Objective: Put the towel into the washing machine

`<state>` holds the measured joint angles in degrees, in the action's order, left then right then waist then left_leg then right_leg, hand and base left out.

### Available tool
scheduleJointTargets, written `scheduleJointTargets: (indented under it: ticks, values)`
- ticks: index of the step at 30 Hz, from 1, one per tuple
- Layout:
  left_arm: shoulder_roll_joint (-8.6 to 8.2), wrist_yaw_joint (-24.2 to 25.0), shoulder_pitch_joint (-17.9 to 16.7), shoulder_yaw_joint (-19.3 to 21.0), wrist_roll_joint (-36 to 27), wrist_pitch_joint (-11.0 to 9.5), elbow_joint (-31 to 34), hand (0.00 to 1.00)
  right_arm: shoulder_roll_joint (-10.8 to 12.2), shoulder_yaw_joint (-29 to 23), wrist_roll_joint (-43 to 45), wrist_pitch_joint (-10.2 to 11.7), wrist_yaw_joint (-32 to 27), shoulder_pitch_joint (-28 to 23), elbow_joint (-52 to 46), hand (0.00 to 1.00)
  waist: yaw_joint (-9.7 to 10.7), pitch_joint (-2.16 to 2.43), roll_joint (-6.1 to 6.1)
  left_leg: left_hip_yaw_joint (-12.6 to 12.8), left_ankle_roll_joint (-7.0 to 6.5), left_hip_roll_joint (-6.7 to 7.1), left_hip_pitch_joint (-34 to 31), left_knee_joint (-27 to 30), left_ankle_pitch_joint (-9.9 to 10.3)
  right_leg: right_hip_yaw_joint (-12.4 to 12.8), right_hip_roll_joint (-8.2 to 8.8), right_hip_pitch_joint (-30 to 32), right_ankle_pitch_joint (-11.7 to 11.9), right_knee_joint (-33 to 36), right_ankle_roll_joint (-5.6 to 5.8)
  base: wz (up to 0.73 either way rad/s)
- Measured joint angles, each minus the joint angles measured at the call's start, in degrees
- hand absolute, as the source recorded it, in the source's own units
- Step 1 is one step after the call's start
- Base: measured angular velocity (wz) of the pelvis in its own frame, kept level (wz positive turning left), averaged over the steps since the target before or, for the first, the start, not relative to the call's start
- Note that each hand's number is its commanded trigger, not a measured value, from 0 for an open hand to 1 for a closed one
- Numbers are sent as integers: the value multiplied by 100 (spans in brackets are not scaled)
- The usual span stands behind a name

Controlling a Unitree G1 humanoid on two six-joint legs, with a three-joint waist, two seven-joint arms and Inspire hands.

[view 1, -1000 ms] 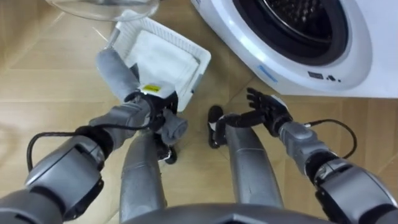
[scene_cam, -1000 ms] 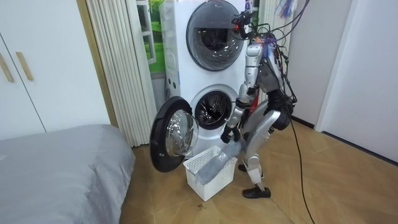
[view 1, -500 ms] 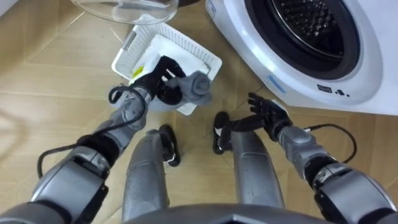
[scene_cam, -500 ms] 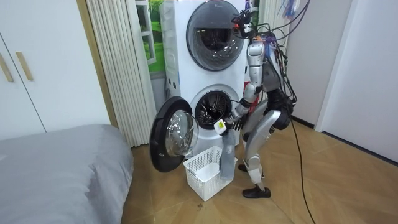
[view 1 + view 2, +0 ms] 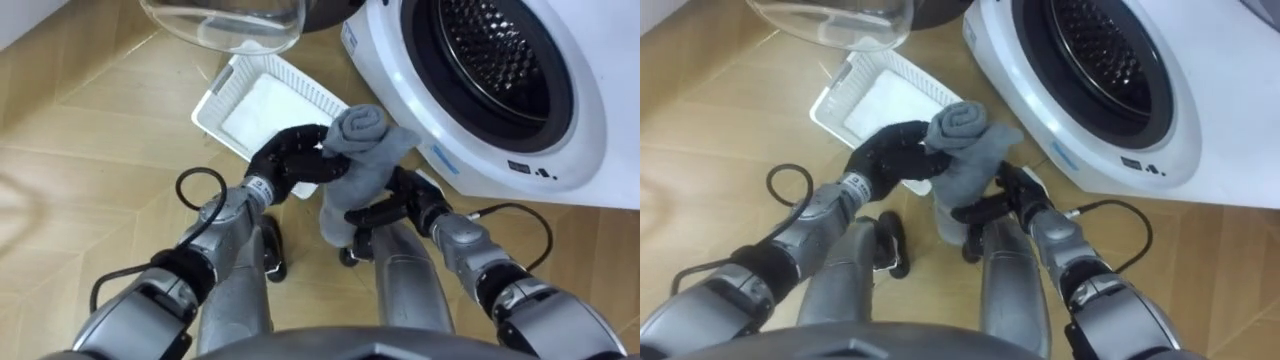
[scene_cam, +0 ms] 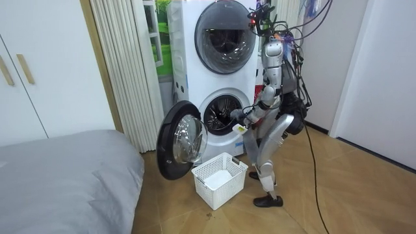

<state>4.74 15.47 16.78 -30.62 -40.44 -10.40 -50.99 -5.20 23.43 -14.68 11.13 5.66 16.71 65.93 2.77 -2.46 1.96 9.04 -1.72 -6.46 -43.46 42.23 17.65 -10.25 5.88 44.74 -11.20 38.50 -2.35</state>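
Two hands meet at a grey towel [image 5: 355, 165] held up in front of the washer [image 5: 400, 120]. The left hand [image 5: 290, 155] is curled round the towel's bunched upper end. The rest of the cloth hangs down from that end in a loose fold, clear of the floor [image 5: 100, 180]. The right hand [image 5: 412, 205] lies just beside the hanging part and touches it. The cloth covers part of this hand, so whether it clasps the towel or only rests against it cannot be told.

The towel is outside the drum [image 5: 500, 60], near the lower left edge of the opening and level with the washer's white front. The drum is dark and perforated, and nothing can be seen inside it. The door [image 5: 225, 20], a round glass bowl, stands swung open to the robot's left.

A white mesh basket [image 5: 300, 82] sits on the floor beyond the left hand, between the door and the washer. Something flat and white lies in its bottom.

In the room view the robot stands with its knees bent, close before the washer. A second machine [image 6: 224, 29] is stacked above the washer, and the basket is by the robot's feet. Both hands are raised at the height of the drum opening. A grey bed [image 6: 65, 175] is at the room view's left.
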Motion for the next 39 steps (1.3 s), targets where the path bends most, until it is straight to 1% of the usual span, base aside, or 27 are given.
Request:
scheduleJointTargets:
  ticks: [3, 5, 9, 13, 15, 16, 17, 18, 23, 25, 30, 33, 35, 37, 39]
  values:
    - [7, 206, -70, 1, 1, 13, 347, 100, 34, -8, -7, 0, 11, -18, 0, 0, 1, -7, 11, 16, -1, -3, -2, -15, 0, 14, -1, 3, 0, -8, 1, 0]
    - [13, 314, -85, 0, 0, 13, 458, 100, 33, -55, -12, 5, 14, 12, -1, 0, 16, -8, 22, 18, 0, -9, -4, -27, 0, 15, -7, 4, 0, -23, 1, 0]
    - [19, 483, -81, 3, -21, 26, 521, 100, 39, -105, -101, 1, 49, 1, 1, 0, 26, -7, 22, 13, 2, -42, -14, -33, 1, 10, -44, -6, 14, -74, -3, 0]
    - [25, 632, -13, -3, -281, 175, 526, 100, 37, -93, -176, -16, 50, -4, 17, 0, 41, -8, 22, 1, 7, -50, -15, -50, -1, 12, -56, -6, 15, -89, -5, 0]
    - [25, 694, 14, -1, -299, 176, 526, 100, 37, -103, -153, -23, 51, 3, 30, 0, 46, -8, 22, -2, 7, -56, -13, -51, -1, 8, -60, -11, 16, -93, -8, 0]
    - [26, 744, 18, -3, -357, 177, 526, 100, 35, -107, -136, -38, 58, 10, 35, 40, 60, -8, 21, -5, 7, -57, -11, -51, -2, 5, -61, -16, 16, -95, -8, 0]
    - [26, 764, 18, -4, -406, 178, 526, 100, 34, -107, -129, -51, 61, 10, 36, 60, 68, -9, 21, -6, 8, -58, -11, -51, -2, 4, -61, -16, 16, -96, -8, 0]
    - [25, 781, 19, -5, -480, 179, 532, 100, 36, -108, -117, -74, 67, 16, 42, 100, 78, -9, 20, -13, 8, -60, -11, -51, -2, 4, -65, -17, 17, -100, -9, 0]
    - [23, 781, 18, 11, -769, 276, 673, 100, 75, -212, -71, -80, 65, -12, 41, 100, 66, -21, 2, -44, 26, -86, -13, -57, -2, -19, -105, -50, 36, -171, -25, 0]
    - [15, 778, 17, 1, -1079, 290, 804, 100, 73, -230, -71, -78, 28, -51, 36, 100, 50, -21, 1, -67, 32, -81, -20, -66, -3, -50, -99, -56, 37, -184, -27, 3]
    - [-75, 770, 18, 15, -1413, 298, 829, 100, 86, -236, 51, -76, -63, 9, 16, 100, -29, -22, -4, -72, 37, -74, -21, -105, -7, -77, -90, -52, 37, -210, -27, 0]
    - [-132, 771, 6, 33, -1663, 354, 826, 100, 84, -254, 115, -76, -67, 2, -69, 100, -87, -22, -4, -72, 43, -74, -19, -135, -11, -81, -98, -53, 37, -242, -28, 0]
    - [-132, 771, -32, 32, -1909, 384, 826, 100, 85, -310, 128, -78, -59, -3, -88, 100, -108, -19, -8, -71, 46, -74, -17, -147, -13, -95, -103, -53, 37, -257, -28, 0]
    - [-132, 771, -109, 47, -2296, 387, 825, 100, 79, -363, 128, -79, -53, -2, -88, 100, -113, -19, -9, -71, 47, -73, -17, -152, -13, -96, -110, -54, 37, -274, -28, 0]
    - [-130, 769, -145, 73, -2465, 387, 824, 100, 74, -388, 129, -81, -62, -4, -90, 100, -125, -19, -10, -70, 47, -71, -17, -164, -13, -94, -112, -54, 37, -273, -28, 0]
